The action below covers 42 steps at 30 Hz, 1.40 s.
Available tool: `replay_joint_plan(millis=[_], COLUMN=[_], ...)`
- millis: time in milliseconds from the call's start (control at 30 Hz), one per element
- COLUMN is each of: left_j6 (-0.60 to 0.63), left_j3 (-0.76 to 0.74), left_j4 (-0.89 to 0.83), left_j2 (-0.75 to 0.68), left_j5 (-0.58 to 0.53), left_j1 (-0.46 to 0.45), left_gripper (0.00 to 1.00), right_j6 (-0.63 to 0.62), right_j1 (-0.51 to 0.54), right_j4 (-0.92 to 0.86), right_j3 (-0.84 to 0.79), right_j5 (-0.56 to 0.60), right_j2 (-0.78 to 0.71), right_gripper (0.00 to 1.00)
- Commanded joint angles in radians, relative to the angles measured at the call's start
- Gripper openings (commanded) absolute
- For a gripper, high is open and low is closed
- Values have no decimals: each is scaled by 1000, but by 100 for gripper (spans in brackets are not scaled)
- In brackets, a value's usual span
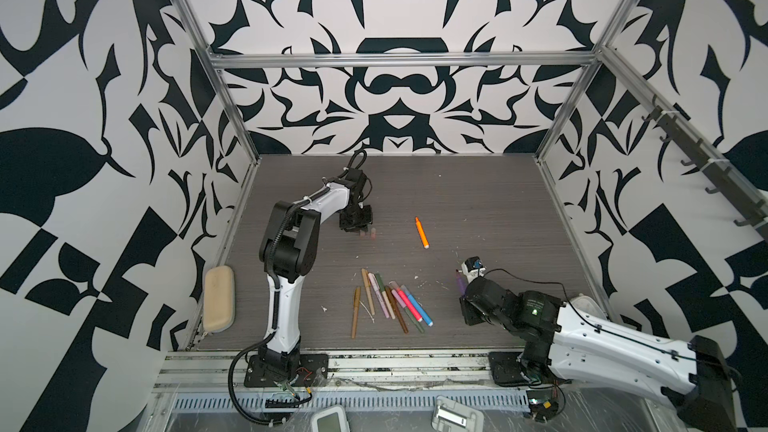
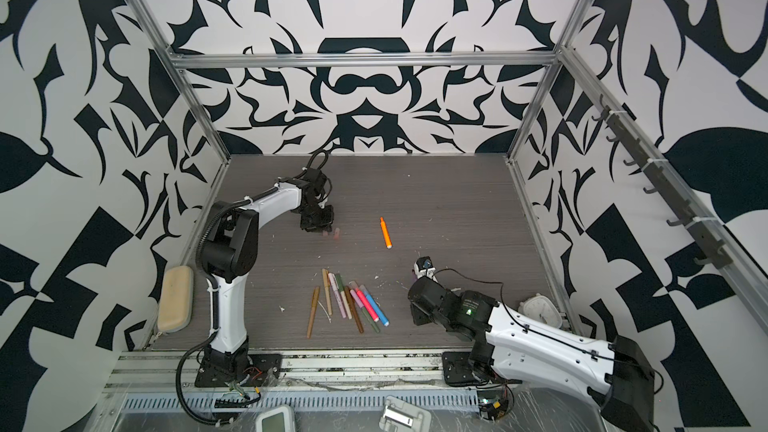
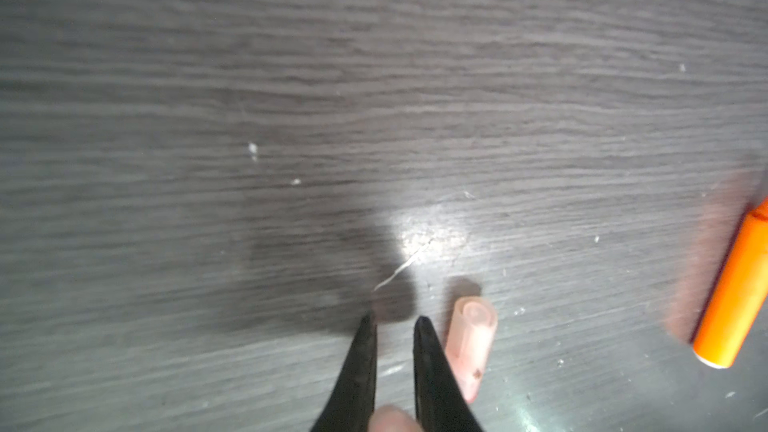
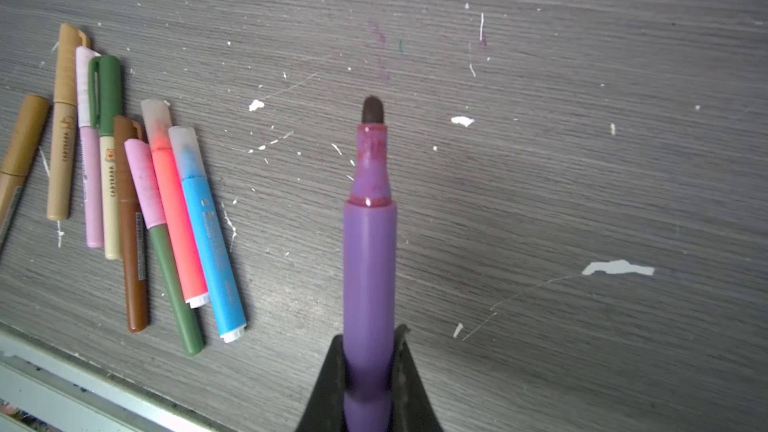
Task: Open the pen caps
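Cap (image 3: 390,417) blurred between near-closed fingers of left gripper (image 3: 395,319) — we release low beside loose cap (image 3: 473,338); right gripper (image 4: 370,332) clamps purple pen (image 4: 369,251).

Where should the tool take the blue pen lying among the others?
I'd take the blue pen near its white end, coming straight down from above. It lies flat with nothing on its outer side, and the coral pen beside it stops short of that end, leaving room on both sides; its cap is left free.
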Motion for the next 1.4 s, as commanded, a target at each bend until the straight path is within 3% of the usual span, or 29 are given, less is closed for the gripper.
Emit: replay_joint_plan(millis=[0,267,1367], left_j6=[-3,-10,-77], left_j3=[15,17,-58], left_j4=[-38,-39,24], left_j2=[9,-5,-90], left_j5=[12,9,84], left_j1=[-5,-8,-9], left_gripper=[20,28,28], right_j6=[7,12,9], right_j1=[-4,-5,-4], right_j4=[-1,0,-8], right_j3=[0,4,63], right_j5=[27,19,9], right_j2=[5,12,35], right_gripper=[0,0,0])
